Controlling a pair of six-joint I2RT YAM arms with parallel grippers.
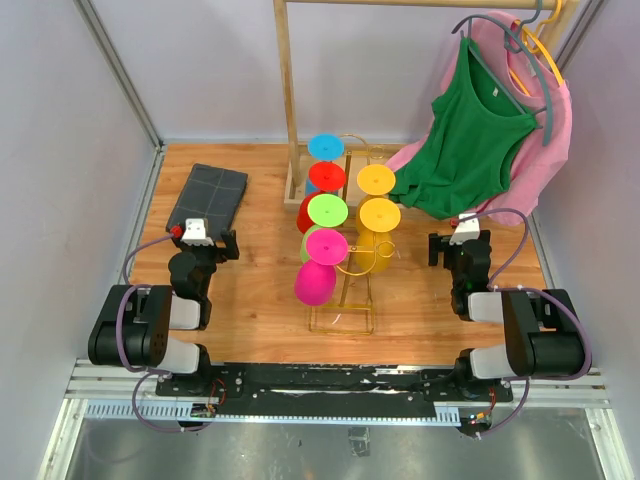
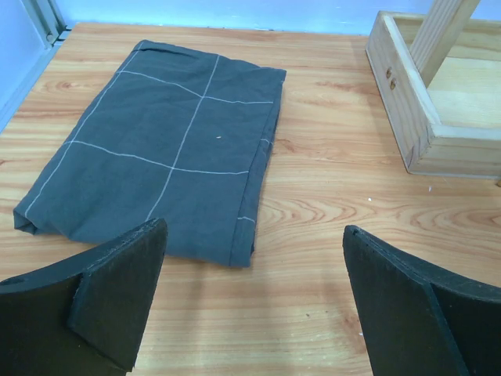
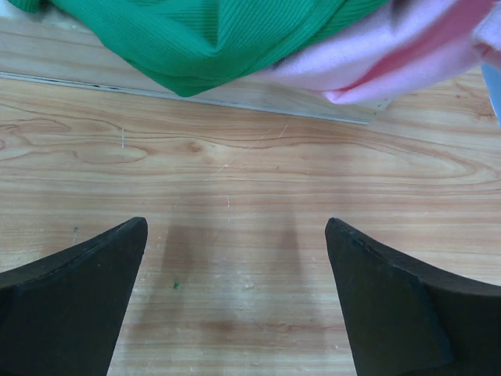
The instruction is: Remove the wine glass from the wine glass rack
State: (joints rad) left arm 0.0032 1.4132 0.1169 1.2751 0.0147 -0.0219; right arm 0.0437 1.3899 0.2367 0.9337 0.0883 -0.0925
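The gold wire wine glass rack [image 1: 341, 329] stands mid-table in the top view. Several coloured wine glasses hang from it upside down: blue [image 1: 325, 147], red [image 1: 327, 177], green [image 1: 326, 210] and magenta [image 1: 315, 282] on its left side, yellow ones [image 1: 377, 180] on its right. My left gripper [image 1: 206, 234] [image 2: 254, 229] is held above the table's left, open and empty, well apart from the rack. To the rack's right my right gripper [image 1: 460, 241] [image 3: 235, 224] is also open, with only bare wood between its fingers. Neither wrist view shows the rack or a glass.
A folded dark grey cloth [image 2: 156, 164] lies just ahead of the left gripper. The tall wooden clothes rail's base [image 2: 415, 110] stands behind the rack. A green top [image 1: 470, 150] and a pink garment [image 3: 391, 63] hang down from it near the right gripper.
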